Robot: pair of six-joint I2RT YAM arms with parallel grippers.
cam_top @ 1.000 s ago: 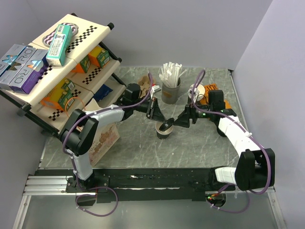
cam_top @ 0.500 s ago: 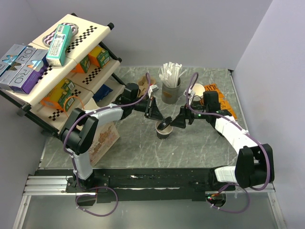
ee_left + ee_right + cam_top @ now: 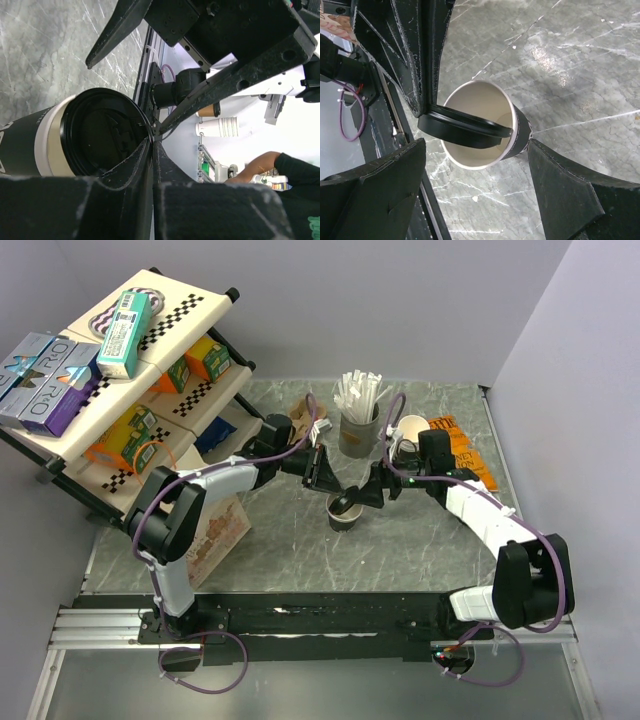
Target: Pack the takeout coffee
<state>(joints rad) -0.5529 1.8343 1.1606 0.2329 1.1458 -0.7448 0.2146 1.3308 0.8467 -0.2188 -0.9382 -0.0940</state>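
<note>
Okay, starting at the near edge of the desk [image 3: 400,550]: both arm bases are down here, and just up the left side a printed paper bag [image 3: 222,530] sits beside the left arm (my guess is that's where the drink ends up; its inside is hidden from here).

Middle of the desk now, and here is the takeout coffee [image 3: 342,520], upright, dark sleeve, mouth partly uncovered. The black lid [image 3: 465,131] lies tilted across the rim, 1 edge down and the other riding high, so it is not snapped on. The left gripper [image 3: 152,145] has its 2 fingers pinched together on that lid's edge. The right gripper [image 3: 362,498] hovers with its fingers [image 3: 375,195] spread wide on either side of the cup, touching nothing.

By my read, we're early to midway. Capping is the step in hand, and seating the lid and carrying the cup to the bag are both left.

Further back, a holder of white straws [image 3: 358,435] stands just behind the 2 grippers. A stack of white cups [image 3: 412,428] and some orange packets [image 3: 447,424] sit toward the far right corner, and a tilted rack [image 3: 185,305] of boxes runs along the left edge. Both arms crowd the cup, so the straws look like the closest thing to bump.
</note>
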